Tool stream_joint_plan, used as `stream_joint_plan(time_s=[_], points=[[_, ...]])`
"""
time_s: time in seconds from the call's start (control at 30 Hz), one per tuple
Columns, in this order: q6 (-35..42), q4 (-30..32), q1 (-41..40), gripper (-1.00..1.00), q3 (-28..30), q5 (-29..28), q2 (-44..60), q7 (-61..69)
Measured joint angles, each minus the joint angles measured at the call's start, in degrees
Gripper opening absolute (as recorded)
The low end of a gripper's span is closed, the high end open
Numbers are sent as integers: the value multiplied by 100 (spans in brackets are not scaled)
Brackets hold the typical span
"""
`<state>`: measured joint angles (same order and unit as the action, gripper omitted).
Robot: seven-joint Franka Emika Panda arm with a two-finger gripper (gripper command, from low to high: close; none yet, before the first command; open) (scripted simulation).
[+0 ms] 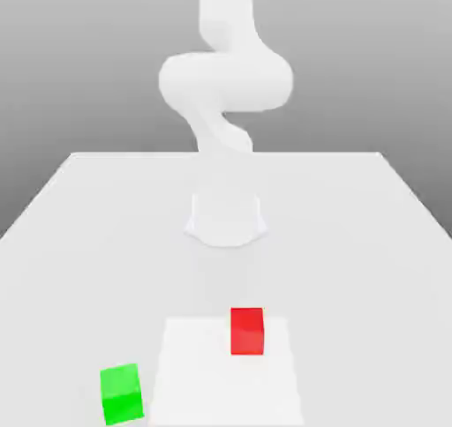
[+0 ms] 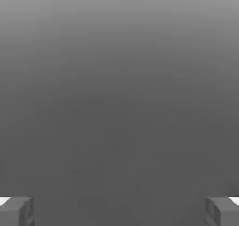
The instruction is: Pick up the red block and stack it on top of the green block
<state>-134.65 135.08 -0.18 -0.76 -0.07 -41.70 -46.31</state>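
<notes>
The red block (image 1: 246, 331) and green block (image 1: 122, 393) look smooth and matt, like the pale desk (image 1: 79, 231) and white arm (image 1: 225, 77).

smooth white rounded arm (image 1: 225, 81); grey blocky pincer (image 2: 119, 211) fingertips (image 2: 16, 211).

The table (image 1: 88, 213) carried 2 blocks: 1 red block (image 1: 246, 331) and 1 green block (image 1: 121, 393). The green block lay off the red block's side toward the exterior view's left, well apart from it. There was 1 arm (image 1: 225, 81), with 2 fingertips (image 2: 18, 211) in the hand view.
</notes>
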Motion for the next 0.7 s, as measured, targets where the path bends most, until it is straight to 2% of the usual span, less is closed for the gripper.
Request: stream_joint_plan(time_s=[0.57,0.7], points=[[-2435,2659,81,0,-347,32,3624,-333],[-3137,2743,100,0,-322,-82,4502,-443]])
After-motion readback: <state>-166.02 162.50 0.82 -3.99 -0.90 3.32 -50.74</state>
